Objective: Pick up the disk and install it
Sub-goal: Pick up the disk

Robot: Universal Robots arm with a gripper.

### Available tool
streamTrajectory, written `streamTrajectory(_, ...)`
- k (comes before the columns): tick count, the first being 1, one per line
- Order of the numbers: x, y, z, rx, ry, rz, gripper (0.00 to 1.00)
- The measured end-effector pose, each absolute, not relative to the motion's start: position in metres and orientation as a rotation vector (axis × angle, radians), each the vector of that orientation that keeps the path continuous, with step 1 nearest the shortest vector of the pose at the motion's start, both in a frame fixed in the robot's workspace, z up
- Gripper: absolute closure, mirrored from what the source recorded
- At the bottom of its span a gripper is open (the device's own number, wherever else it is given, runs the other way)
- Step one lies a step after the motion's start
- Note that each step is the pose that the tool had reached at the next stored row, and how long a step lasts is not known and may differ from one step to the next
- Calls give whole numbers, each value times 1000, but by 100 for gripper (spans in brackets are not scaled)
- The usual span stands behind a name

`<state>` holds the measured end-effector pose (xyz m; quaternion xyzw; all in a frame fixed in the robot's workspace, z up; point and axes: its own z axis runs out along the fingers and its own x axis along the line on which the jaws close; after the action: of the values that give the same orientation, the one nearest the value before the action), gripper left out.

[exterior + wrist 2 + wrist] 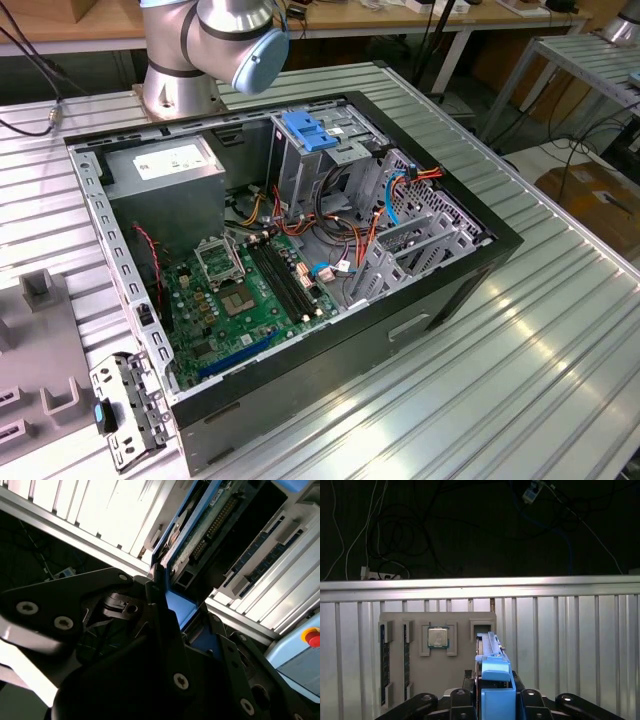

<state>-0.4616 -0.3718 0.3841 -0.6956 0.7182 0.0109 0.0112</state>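
So your gripper [496, 702] has its jaws set narrow around the near, blue-railed end of the disk [489, 650], one jaw on each side. In both wrist views they look pressed right up against the blue plastic, so you're holding it.

The disk is standing on its thin edge. Its long axis runs straight out from the jaws toward the grey fixture plate [437, 680] lying on the ribbed bench [570, 645]. The far end sits at a small bracket on that plate, but you can't tell if it's touching. A processor chip [438, 637] sits just beside that bracket, with memory sticks [384, 665] further along the plate.

In the second wrist view the disk [200, 535] shows its green circuit-board face on one side.

In the exterior view the open computer case [440, 300] sits on the bench in front of the arm [215, 40].
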Motion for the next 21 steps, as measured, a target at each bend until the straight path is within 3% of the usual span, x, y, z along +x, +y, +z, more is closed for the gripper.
streamTrajectory(21, -462, -372, 395, -2178, 2248, 17, 63)
